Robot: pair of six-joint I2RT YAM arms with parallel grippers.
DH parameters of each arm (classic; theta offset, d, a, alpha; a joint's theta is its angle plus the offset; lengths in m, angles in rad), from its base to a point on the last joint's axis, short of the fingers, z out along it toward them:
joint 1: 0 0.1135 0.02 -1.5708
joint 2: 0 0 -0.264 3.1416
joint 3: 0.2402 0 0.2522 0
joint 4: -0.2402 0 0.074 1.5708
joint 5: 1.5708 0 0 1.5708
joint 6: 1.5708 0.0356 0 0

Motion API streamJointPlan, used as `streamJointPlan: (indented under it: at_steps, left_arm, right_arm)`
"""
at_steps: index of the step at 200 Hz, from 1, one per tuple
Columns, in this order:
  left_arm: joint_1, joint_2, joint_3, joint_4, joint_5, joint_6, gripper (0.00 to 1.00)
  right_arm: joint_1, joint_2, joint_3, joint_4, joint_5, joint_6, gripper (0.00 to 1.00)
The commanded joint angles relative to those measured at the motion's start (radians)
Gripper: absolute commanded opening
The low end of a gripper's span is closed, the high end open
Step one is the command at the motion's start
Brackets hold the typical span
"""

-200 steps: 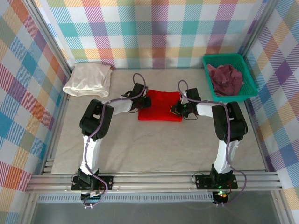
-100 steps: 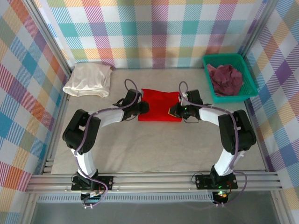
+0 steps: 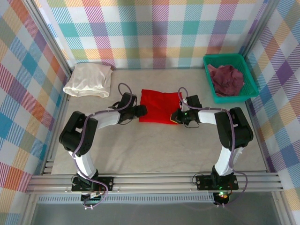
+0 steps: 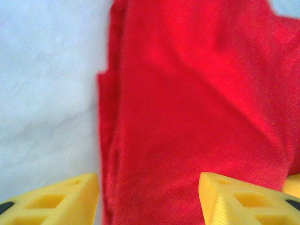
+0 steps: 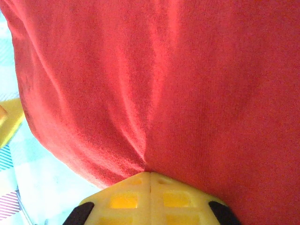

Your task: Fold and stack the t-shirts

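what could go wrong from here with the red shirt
1. The right hand is pinched shut on the edge of the red shirt, and the cloth puckers at the pinch. The left hand is open, so a pull might drag the fold askew.
2. The left hand's fingers stand on either side of the layered left edge. If they close, they may catch only some layers, and the fold could open when lifted.

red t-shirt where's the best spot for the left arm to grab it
The red t-shirt is probably best taken at its left edge, where the stacked folded layers lie between the open left fingers. Come in low from the left. The right fingers pinch its right side.
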Motion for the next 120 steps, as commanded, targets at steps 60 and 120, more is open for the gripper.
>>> streamJointPlan:
  at_steps: [60, 120]
  left_arm:
    - [0.005, 0.216, 0.312, -0.23, -0.105, 0.054, 0.63]
    - [-0.001, 0.231, 0.354, -0.273, -0.173, 0.027, 0.71]
  right_arm:
    - [-0.002, -0.02, -0.042, -0.064, 0.033, -0.007, 0.0]
    - [-0.002, -0.011, -0.016, -0.086, 0.018, -0.017, 0.0]
